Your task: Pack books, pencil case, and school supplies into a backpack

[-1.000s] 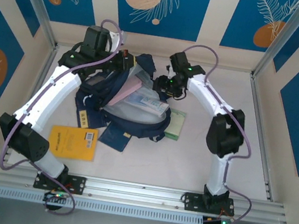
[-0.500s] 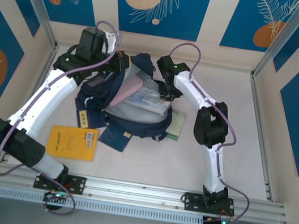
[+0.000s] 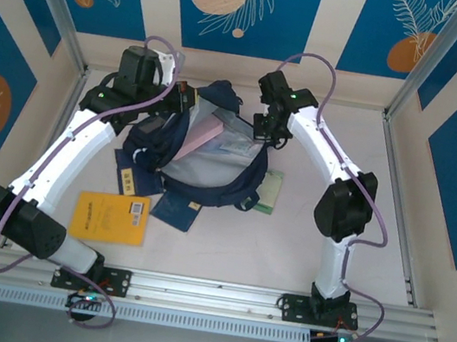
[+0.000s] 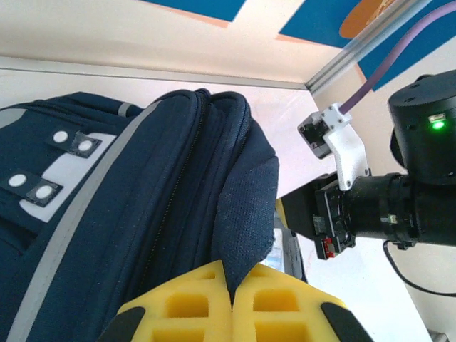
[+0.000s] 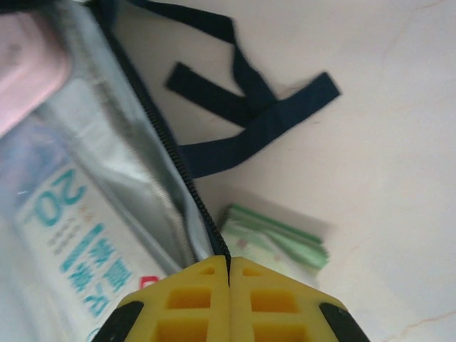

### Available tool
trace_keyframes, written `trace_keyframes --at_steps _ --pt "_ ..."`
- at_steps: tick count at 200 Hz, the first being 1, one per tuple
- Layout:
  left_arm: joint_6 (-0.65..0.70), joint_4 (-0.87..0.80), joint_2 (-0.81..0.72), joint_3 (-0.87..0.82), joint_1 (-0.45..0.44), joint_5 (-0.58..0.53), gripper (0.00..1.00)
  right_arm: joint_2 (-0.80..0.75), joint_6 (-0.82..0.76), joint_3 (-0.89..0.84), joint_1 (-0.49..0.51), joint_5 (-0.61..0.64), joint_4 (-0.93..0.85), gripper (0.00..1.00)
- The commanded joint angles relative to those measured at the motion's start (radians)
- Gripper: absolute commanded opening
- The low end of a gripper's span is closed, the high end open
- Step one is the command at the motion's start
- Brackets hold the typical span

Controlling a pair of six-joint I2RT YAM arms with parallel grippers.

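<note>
— While the right gripper (image 5: 229,285) sits at the backpack's (image 5: 128,135) mouth, how are its pads?
— Pressed together, pinching the zipper edge. Just inside lies a clear packet (image 5: 64,235). Its blue-green print reads "20", followed by characters I can't make out. A pink item (image 5: 25,64) lies deeper in.
— And outside?
— The green pad (image 5: 281,242) lies on the counter (image 5: 385,178), just beside that edge and near the loose straps (image 5: 242,107).
— The left gripper (image 4: 231,292)?
— Closed on a fold of the backpack's fabric, at its far-left side.
— The books?
— From above, the orange book (image 3: 111,217) lies on the counter in front of the backpack, its white label too small to read. Two navy books (image 3: 174,208) lie at the backpack's near edge, yellow labels unreadable.
</note>
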Motion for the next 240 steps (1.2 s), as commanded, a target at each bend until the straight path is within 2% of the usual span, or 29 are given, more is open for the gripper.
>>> trace_keyframes --at_steps 1,16,37,58,72,85,99,108,117,129,148,162,187,198,210,227,240 --pt "-0.009 0.062 0.021 -0.011 0.008 0.062 0.0 -0.111 0.066 -0.022 -0.017 -0.288 0.065 0.0" --pt "-0.012 0.066 0.036 -0.018 -0.001 0.077 0.0 -0.146 0.091 -0.061 -0.031 -0.449 0.12 0.0" --pt "-0.014 0.072 0.048 -0.024 -0.013 0.079 0.0 -0.166 0.132 -0.089 -0.072 -0.492 0.136 0.0" --pt "-0.016 0.074 0.057 -0.03 -0.023 0.076 0.0 -0.173 0.132 -0.119 -0.098 -0.449 0.134 0.0" --pt "-0.022 0.079 0.059 -0.037 -0.023 0.073 0.0 -0.158 0.118 -0.124 -0.094 -0.343 0.104 0.0" --pt "-0.032 0.091 0.057 -0.049 -0.025 0.068 0.0 -0.139 0.114 -0.136 -0.096 -0.297 0.081 0.08" --pt "-0.042 0.104 0.059 -0.059 -0.024 0.069 0.0 -0.148 0.129 -0.183 -0.099 -0.264 0.09 0.36" --pt "-0.043 0.105 0.063 -0.058 -0.026 0.072 0.0 -0.173 0.134 -0.234 -0.1 -0.255 0.118 0.48" --pt "-0.045 0.105 0.067 -0.058 -0.026 0.071 0.0 -0.207 0.145 -0.29 -0.102 -0.237 0.151 0.55" --pt "-0.044 0.11 0.073 -0.061 -0.027 0.063 0.0 -0.253 0.165 -0.369 -0.112 -0.207 0.19 0.58" --pt "-0.041 0.116 0.087 -0.064 -0.026 0.048 0.0 -0.312 0.201 -0.498 -0.151 -0.202 0.26 0.59" --pt "-0.018 0.102 0.105 -0.051 -0.026 0.021 0.0 -0.323 0.229 -0.579 -0.191 -0.246 0.305 0.56" --pt "0.046 0.061 0.116 -0.017 -0.019 -0.117 0.0 -0.299 0.272 -0.679 -0.245 -0.313 0.396 0.44" --pt "0.062 0.056 0.116 -0.009 -0.012 -0.177 0.0 -0.271 0.283 -0.688 -0.253 -0.351 0.422 0.37" --pt "0.08 0.049 0.118 0.008 -0.002 -0.234 0.0 -0.235 0.289 -0.681 -0.253 -0.373 0.442 0.33" --pt "0.099 0.059 0.123 0.028 0.016 -0.298 0.0 -0.178 0.293 -0.649 -0.257 -0.354 0.453 0.34" --pt "0.101 0.062 0.134 0.053 0.035 -0.317 0.0 -0.124 0.272 -0.604 -0.261 -0.327 0.445 0.43"
